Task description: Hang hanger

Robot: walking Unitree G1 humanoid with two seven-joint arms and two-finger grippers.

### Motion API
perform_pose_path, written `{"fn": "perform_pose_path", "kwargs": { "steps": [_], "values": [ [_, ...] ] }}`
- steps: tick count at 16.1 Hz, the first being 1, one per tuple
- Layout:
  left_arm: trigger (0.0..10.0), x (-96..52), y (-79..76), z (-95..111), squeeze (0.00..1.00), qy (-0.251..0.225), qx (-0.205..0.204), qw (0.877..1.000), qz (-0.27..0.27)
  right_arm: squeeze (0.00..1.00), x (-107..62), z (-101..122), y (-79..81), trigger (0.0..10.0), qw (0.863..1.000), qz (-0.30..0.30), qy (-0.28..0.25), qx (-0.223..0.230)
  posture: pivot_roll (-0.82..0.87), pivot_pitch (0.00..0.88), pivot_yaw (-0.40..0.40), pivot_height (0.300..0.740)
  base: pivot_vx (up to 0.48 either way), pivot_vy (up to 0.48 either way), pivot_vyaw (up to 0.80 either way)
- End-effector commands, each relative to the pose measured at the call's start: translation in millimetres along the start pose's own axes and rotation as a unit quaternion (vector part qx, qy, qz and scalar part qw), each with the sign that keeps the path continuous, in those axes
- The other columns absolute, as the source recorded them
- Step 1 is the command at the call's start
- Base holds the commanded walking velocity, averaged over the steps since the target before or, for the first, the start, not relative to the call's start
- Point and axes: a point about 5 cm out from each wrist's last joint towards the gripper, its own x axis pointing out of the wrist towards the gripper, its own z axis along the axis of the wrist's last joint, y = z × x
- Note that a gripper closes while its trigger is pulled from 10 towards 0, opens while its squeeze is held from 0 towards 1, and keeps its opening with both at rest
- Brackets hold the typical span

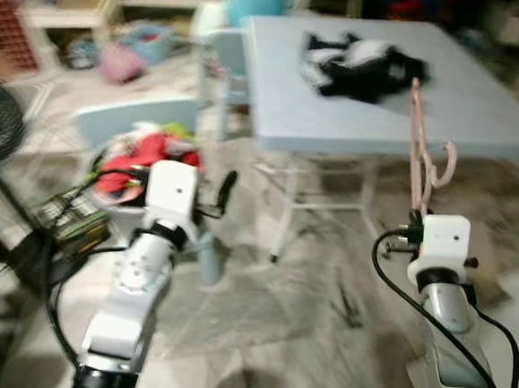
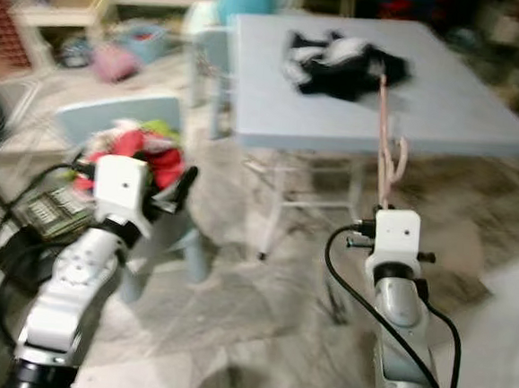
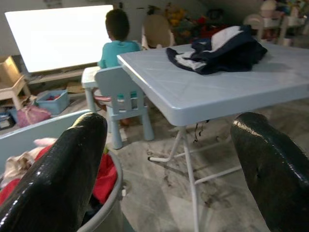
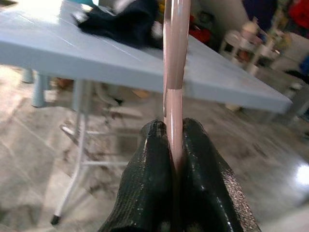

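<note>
Clamping the pink hanger point(image 4: 174, 72) upright in my right gripper point(image 4: 175, 145) for carrying; my left gripper point(image 3: 169, 159) gapes wide, empty.

Clothes point(image 1: 359, 65) on table point(image 1: 482, 113)

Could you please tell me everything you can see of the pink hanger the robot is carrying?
The hanger is pale pink, thin and smooth, apparently plastic. The right gripper clamps one end between its two black fingers, and the hanger rises steeply from them, seen against the edge of the light blue table. Its curved hook sticks out to one side partway up. Nothing hangs on it.
</note>
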Motion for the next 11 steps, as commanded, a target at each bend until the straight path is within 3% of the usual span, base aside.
{"fn": "perform_pose_path", "kwargs": {
  "steps": [1, 11],
  "values": [
    [10.0, 0.4, -0.3, -3.8, 0.0, 0.014, -0.009, 1.0, 0.0, 0.0, 1.4, 2.7, -1.3, 10.0, 1.0, -0.002, -0.001, 0.003, -0.04, 0.048, 0.017, 0.74, 0.0, 0.322, -0.8],
    [10.0, 2.1, -0.4, -4.5, 0.0, 0.025, -0.016, 1.0, -0.005, 0.0, 0.9, 1.4, -2.0, 10.0, 1.0, -0.003, 0.007, 0.0, -0.04, 0.052, 0.02, 0.74, 0.0, 0.479, -0.8]
  ]
}}
